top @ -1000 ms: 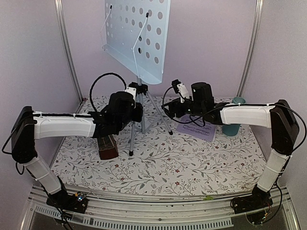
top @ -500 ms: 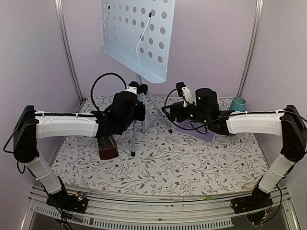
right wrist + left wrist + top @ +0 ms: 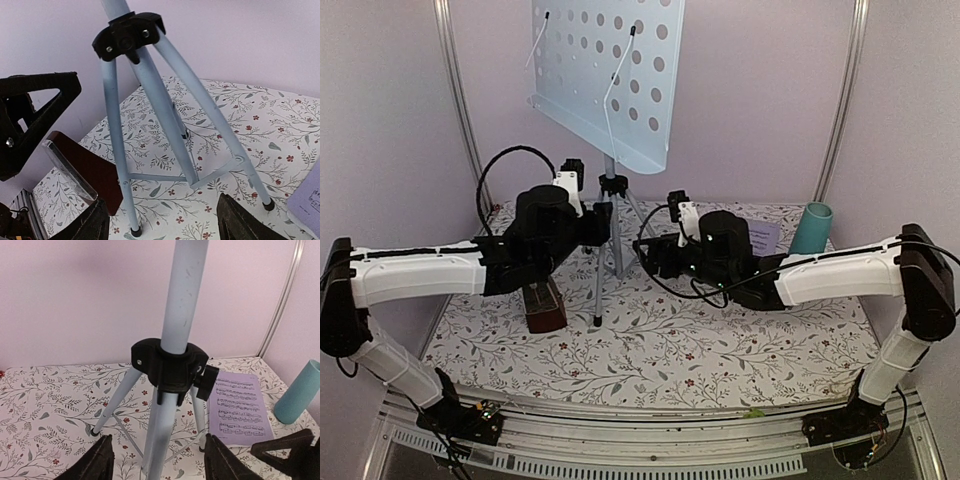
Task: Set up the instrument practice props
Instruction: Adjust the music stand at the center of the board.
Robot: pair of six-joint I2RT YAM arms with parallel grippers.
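The music stand's pale-blue perforated desk stands upright on silver tripod legs at the back. My left gripper is open just left of the black hub. The near leg runs between its fingers without touching them. My right gripper is open and faces the tripod from the right, holding nothing. The dark-red-brown metronome stands on the table by the left leg, also in the right wrist view. A lilac sheet-music page lies flat at the back right.
A teal cup stands beside the sheet at the back right. The floral tablecloth covers the table. Metal frame posts rise at both back corners, and lilac walls close in behind and at the sides.
My left gripper has opened off the stand's leg and risen a little. My right arm has swung left off the sheet toward the tripod. The stand's desk shifted slightly.
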